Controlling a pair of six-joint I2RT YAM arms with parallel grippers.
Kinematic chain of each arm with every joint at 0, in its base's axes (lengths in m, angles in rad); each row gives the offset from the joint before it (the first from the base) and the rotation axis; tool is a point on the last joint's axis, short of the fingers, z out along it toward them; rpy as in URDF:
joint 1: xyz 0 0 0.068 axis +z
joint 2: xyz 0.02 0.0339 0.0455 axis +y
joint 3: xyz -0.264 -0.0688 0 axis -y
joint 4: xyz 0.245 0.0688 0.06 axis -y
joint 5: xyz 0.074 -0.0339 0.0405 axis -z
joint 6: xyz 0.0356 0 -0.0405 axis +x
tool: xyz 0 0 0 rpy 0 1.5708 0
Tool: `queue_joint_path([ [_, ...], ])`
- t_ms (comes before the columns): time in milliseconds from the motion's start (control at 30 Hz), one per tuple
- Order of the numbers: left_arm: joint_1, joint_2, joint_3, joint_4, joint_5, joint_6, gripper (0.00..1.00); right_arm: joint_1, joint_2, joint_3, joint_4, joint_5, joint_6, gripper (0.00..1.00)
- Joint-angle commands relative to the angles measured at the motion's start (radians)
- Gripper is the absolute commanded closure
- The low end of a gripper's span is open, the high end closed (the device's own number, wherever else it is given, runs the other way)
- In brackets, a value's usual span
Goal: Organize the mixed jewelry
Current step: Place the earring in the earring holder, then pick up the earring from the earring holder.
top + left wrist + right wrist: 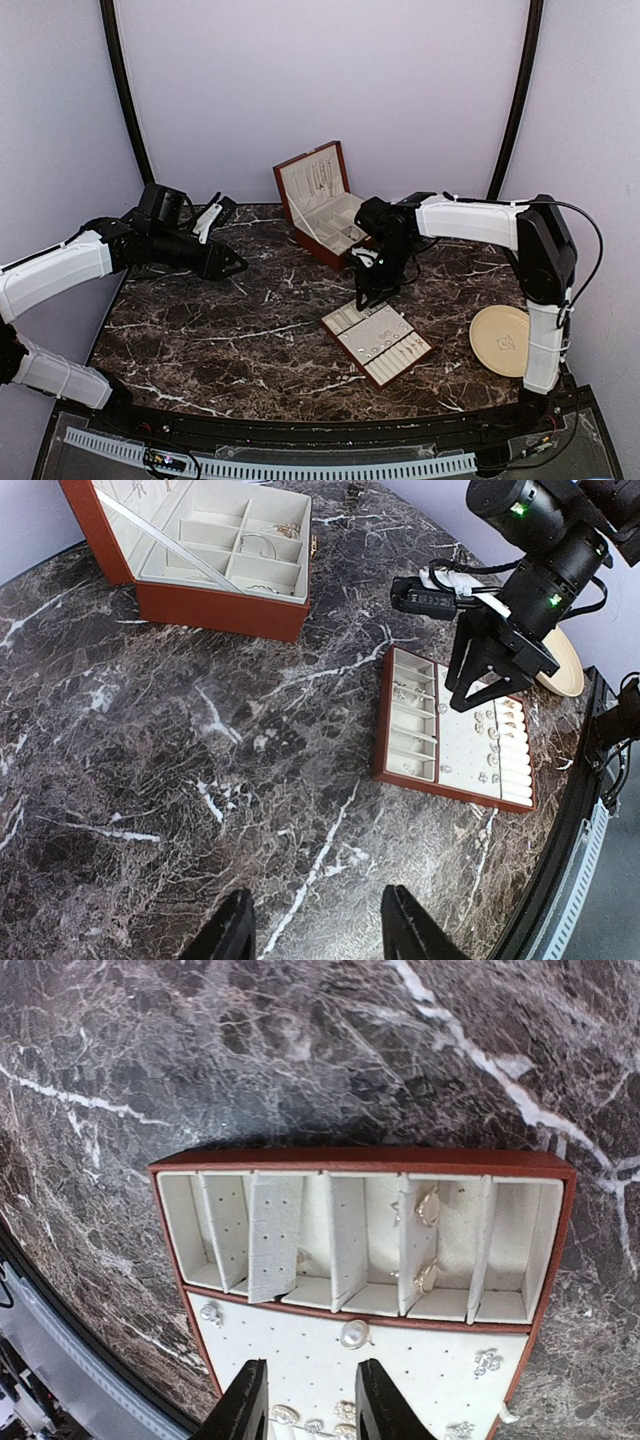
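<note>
Two arms (60, 270) (480, 220), one open wooden box (312, 180), one tray (360, 1158), one plate (490, 325)

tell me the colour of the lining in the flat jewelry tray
Cream lining, dotted with small holes; the right wrist view shows it best.

Top view: L arm (60, 270) cut by left edge. R arm (470, 220) covers right rim of plate (480, 335). Small mark on plate, can't tell what. Jewelry (390, 345) in tray (345, 322) too small to tell piece from piece; same for bits in box (312, 247).

L wrist view: box top cut by upper edge. R gripper (470, 695) hides part of tray and much of plate. L gripper (318, 895) finger bases run off bottom edge.

R wrist view: tray's near end off bottom edge, likewise R gripper's finger bases. One piece half under tilted insert (275, 1235). Pieces btwn fingers cut by edge.
</note>
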Motion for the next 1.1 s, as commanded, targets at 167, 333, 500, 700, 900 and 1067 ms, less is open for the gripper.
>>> queue_joint_path([
  [167, 0.004, -0.029, -0.004, 0.009, 0.006, 0.002, 0.55, 0.073, -0.033, 0.010, 0.031, 0.120, -0.192, 0.66],
  [333, 0.004, -0.028, -0.006, 0.009, 0.002, -0.001, 0.55, 0.092, -0.010, 0.019, 0.020, 0.179, -0.241, 0.66],
  [500, 0.004, -0.025, -0.006, 0.011, 0.001, -0.001, 0.55, 0.099, -0.002, 0.008, 0.017, 0.211, -0.247, 0.67],
  [700, 0.004, -0.025, -0.005, 0.009, 0.005, 0.000, 0.55, 0.113, 0.018, 0.004, 0.013, 0.235, -0.247, 0.67],
  [900, 0.004, -0.029, -0.005, 0.010, 0.004, 0.001, 0.55, 0.113, 0.037, 0.002, 0.012, 0.271, -0.245, 0.72],
  [1067, 0.004, -0.032, -0.005, 0.010, 0.004, 0.001, 0.55, 0.113, 0.047, -0.002, 0.014, 0.290, -0.243, 0.73],
])
